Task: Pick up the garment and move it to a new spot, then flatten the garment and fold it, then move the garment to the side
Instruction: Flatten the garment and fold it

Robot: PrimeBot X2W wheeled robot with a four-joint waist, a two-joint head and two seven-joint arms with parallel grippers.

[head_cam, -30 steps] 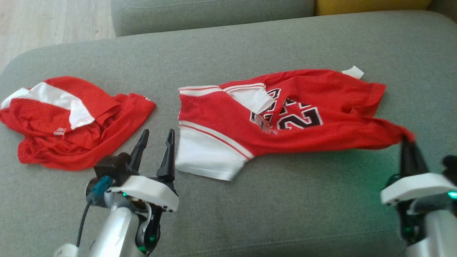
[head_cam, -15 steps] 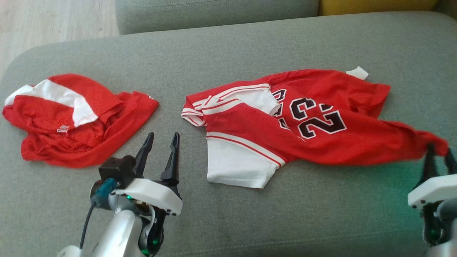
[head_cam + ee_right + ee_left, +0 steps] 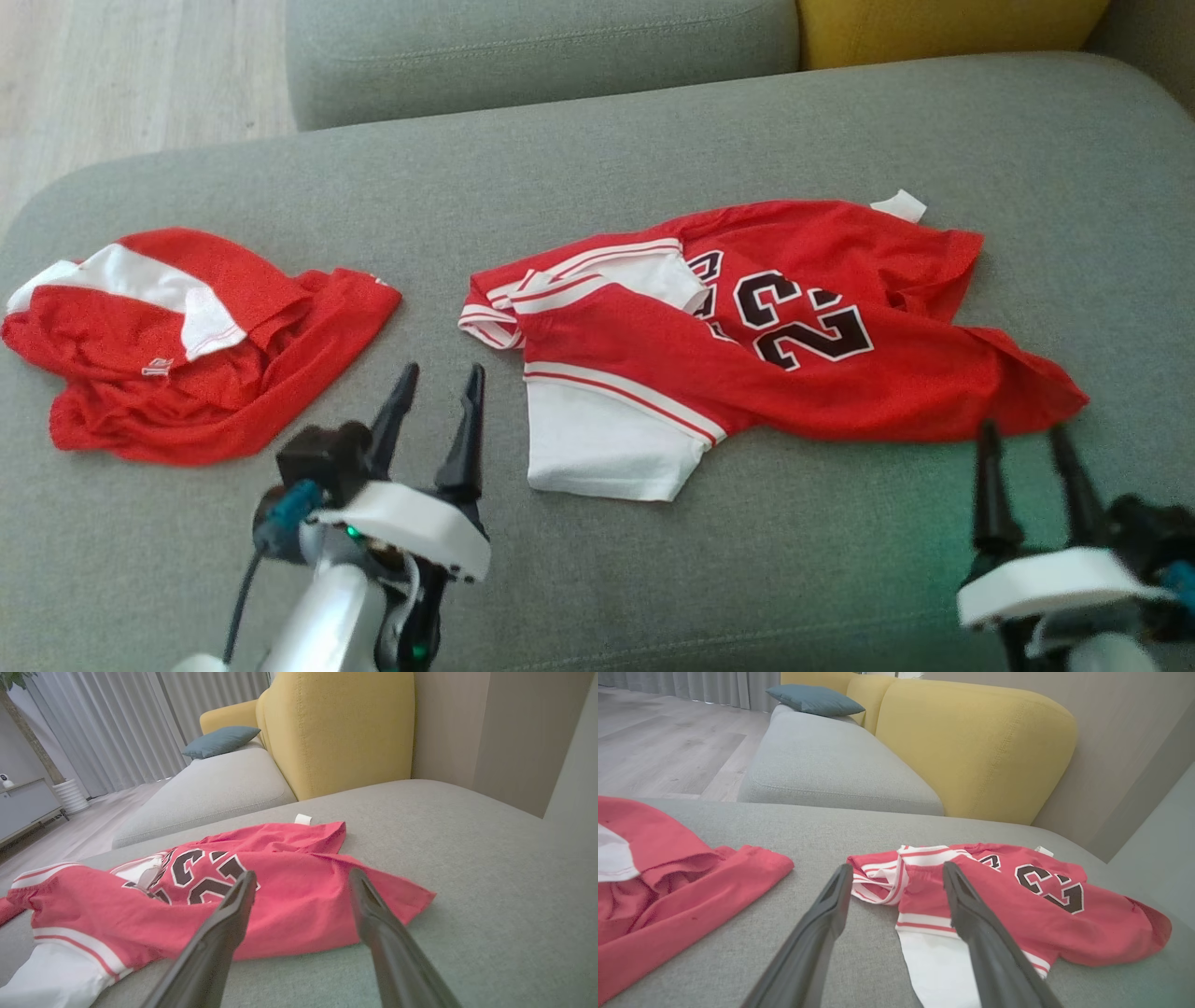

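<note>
The right gripper [image 3: 1022, 429] stands with its 2 fingers apart and nothing between them, tips just short of the garment's [image 3: 775, 392] near right corner. The left gripper [image 3: 442, 371] is also spread and empty, just beside the garment's left edge, where the striped band [image 3: 523, 299] is bunched and turned over on itself.

The garment, red with a black 23 and a white panel [image 3: 607, 448], lies crumpled across the middle and right of the grey seat cushion [image 3: 653, 159], with a white tag [image 3: 898, 205] at its far edge. It looks set down in its spot, so flattening seems to be the step in hand.

To do that well, each gripper should pinch a single layer at an outer corner, low to the cushion, and the 2 should draw apart evenly until the diagonal creases across the number go slack. The folded band at the left needs turning back first, or it will be pressed in. A deep pinch risks catching the upholstery.

The cushion also bears a second red and white garment [image 3: 187, 373], heaped well to the left and apart from the first.
</note>
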